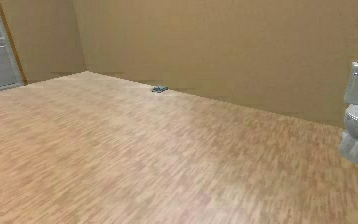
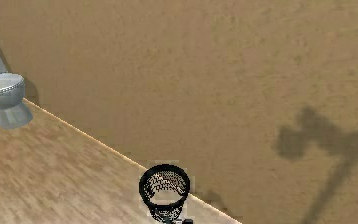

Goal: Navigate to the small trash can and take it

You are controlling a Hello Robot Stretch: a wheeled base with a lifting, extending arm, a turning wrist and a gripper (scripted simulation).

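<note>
At the wall's foot, arm side view's bottom edge: trash can, black mesh, round, upright on the floor, just beside the wall.
Placement, judged: tucked against the wall on the toilet's side of the room, as a bathroom bin would be, out of the walking path. It stood upright so that its mouth faced up to take waste.
Trash can contents: nothing was made out over the rim or through the mesh, but the depths were too dark to be sure.
Toilet: white, at the arm side view's left, backed to the same wall and well apart from the trash can. It also appeared at the forward view's right edge. Bowl contents were hidden.
Door: grey, panelled, at the forward view's left edge.
Dark item: small and flat, on the floor at the far wall. It was too small to name.
End effector: whether spread or pressed together could not be told.
Task stage, judged: navigation looked nearly complete, with the trash can close by on the reaching side. Taking was not yet done.
Next move, judged: a small shift of the base to line up the arm, then a reach to the rim.
Risk, judged: a light can might tip or slide along the wall when touched.
</note>
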